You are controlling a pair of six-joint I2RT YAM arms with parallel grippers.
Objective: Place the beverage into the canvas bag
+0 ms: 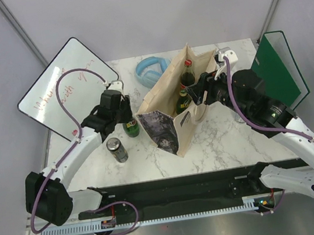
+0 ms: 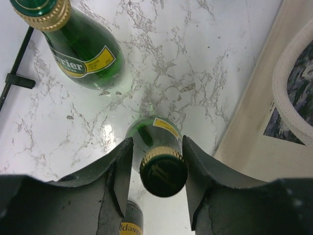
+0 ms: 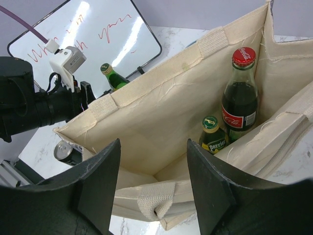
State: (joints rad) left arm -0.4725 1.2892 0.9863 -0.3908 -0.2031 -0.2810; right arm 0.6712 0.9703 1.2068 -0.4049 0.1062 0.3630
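Left wrist view: left fingers [image 2: 117,181] slightly open, straddling the capped neck of the green glass bottle [image 2: 161,166] upright on the table [image 2: 195,58], canvas bag [image 2: 254,122] just outside one finger; probably heavy, slick, breakable, so grip under the cap; right fingers [image 3: 98,181] wide, empty.

Left gripper [image 2: 156,143] jaws parted, pointing down; right gripper [image 3: 153,147] spread wide.

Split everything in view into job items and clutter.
Job: beige canvas tote bag; red-capped cola bottle and small green Perrier bottle inside it; green glass bottle in the left tool; second green Perrier bottle; silver drink can.
Clutter: red-scribbled whiteboard; light-blue ring-shaped item; green board.
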